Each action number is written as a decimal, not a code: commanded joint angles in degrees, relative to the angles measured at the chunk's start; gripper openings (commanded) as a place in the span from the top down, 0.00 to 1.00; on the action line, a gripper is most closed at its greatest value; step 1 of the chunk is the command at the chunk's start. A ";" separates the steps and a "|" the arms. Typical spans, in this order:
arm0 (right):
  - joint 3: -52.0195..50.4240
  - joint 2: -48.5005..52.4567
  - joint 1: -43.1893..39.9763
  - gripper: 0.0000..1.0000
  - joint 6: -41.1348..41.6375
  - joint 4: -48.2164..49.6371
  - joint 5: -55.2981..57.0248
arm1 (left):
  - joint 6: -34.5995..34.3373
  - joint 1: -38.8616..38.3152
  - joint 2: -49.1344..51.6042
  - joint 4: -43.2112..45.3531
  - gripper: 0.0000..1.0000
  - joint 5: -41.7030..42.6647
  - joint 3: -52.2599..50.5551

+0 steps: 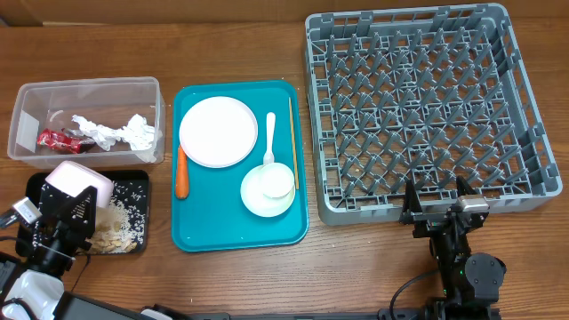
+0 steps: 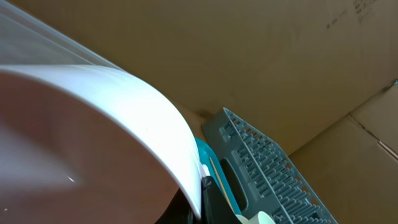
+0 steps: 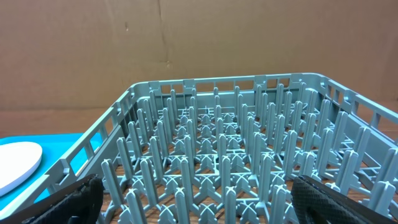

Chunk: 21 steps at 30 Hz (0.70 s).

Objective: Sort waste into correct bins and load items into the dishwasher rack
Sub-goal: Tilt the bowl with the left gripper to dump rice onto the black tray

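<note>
My left gripper is shut on the rim of the small pale pink bowl, which hangs tilted over the black tray holding rice and beige scraps. In the left wrist view the pink bowl fills the left part of the frame, its white rim pinched in my left gripper. The clear tub holds the red wrapper and tissues. On the teal tray lie a carrot, plate, fork, chopsticks and a white bowl with a cup. My right gripper stands open at the grey rack's near wall.
The rack shows only upright pegs, and the plate's edge shows at the left of the right wrist view. Cardboard walls stand behind the table. Bare wood runs along the front between the two arms.
</note>
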 commanded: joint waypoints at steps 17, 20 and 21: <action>-0.61 -0.61 -0.42 0.00 0.22 0.31 0.33 | -36.37 -3.04 -0.63 20.11 0.96 -1.01 -0.17; -0.61 -0.61 -0.42 0.00 0.22 0.28 0.31 | -50.25 -5.95 -0.63 31.06 0.96 -2.14 -0.11; -0.61 -0.61 -0.42 0.00 0.22 0.31 0.31 | -53.44 -6.78 -0.63 34.18 0.96 -2.16 -0.07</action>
